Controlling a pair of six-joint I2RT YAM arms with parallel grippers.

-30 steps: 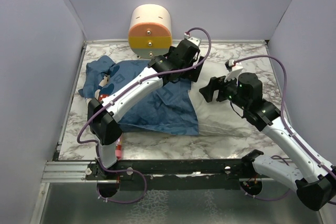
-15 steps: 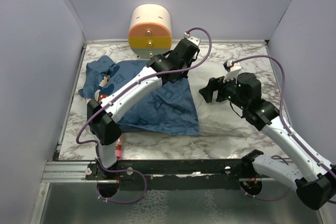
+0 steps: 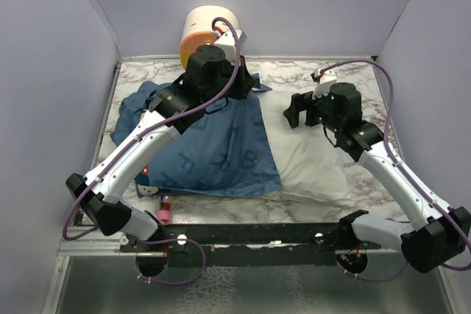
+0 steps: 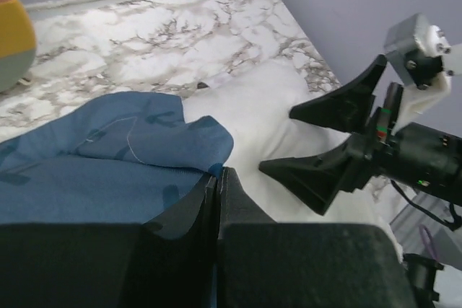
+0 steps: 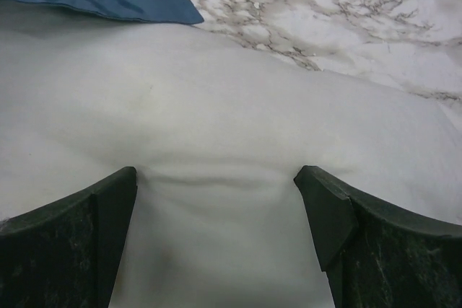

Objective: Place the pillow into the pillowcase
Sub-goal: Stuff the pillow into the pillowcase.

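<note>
Left gripper (image 4: pixel 218 172): jaws clamped on pillowcase (image 4: pixel 86 178) edge, atop pillow (image 5: pixel 238 99). Right gripper (image 5: pixel 215 174): jaws wide, tips denting pillow.

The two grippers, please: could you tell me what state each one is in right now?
Left gripper: shut, pinching the pillowcase edge.
Right gripper: open, fingertips against the pillow, not gripping it.

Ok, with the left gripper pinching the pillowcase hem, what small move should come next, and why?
Probably the left gripper should drag the pinched pillowcase hem a little further over the pillow, toward the open right gripper resting on it. Much of the pillow lies bare.
</note>
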